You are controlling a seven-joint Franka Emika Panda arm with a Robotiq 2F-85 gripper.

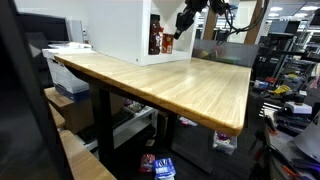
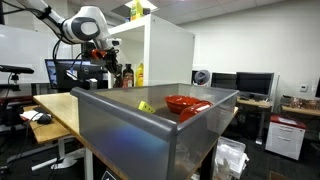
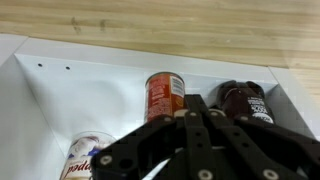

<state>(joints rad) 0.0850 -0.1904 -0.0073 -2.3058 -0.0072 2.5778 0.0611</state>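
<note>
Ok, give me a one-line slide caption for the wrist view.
Gripper facing a white shelf compartment containing a red can, a dark jar and a white-labelled container.

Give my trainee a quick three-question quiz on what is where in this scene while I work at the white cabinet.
1. Multiple choice: the red bowl lies A in the grey bin, B on a monitor, C on the floor.
2. True or false: the hand hangs over the grey bin.
3. In the wrist view, how many containers stand in the white cabinet?
Key: 1 A. 2 False; it is at the white cabinet. 3 Three: a red can, a dark bottle and a white-labelled can.
</note>
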